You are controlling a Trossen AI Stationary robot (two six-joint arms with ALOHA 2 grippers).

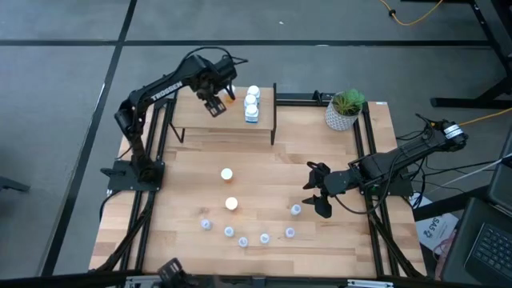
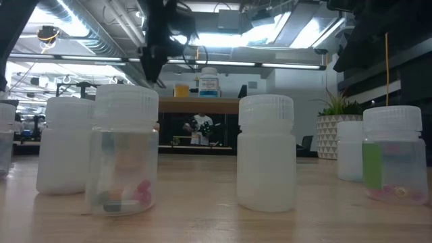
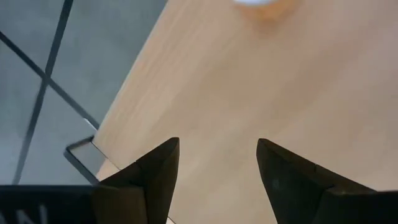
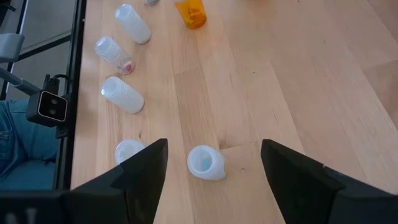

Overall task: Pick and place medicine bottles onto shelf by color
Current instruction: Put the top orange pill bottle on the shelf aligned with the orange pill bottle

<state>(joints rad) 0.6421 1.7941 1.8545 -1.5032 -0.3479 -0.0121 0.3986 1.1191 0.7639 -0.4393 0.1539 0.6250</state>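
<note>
While left gripper [image 1: 214, 105] hovers open, empty over shelf [image 1: 192, 112] | orange bottle [image 3: 261, 7] ahead | right gripper [image 1: 314, 190] open, empty, pale-blue vial [image 4: 206, 163] just ahead between fingers.

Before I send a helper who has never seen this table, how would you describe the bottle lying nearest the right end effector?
Start at the white pot with a green plant on the wooden table and follow that side down to the open right end effector. Just in front of it lies a small pale-blue translucent vial. It ends the arc of similar vials and, unlike the two orange bottles with white caps mid-table, it is pale.
</note>
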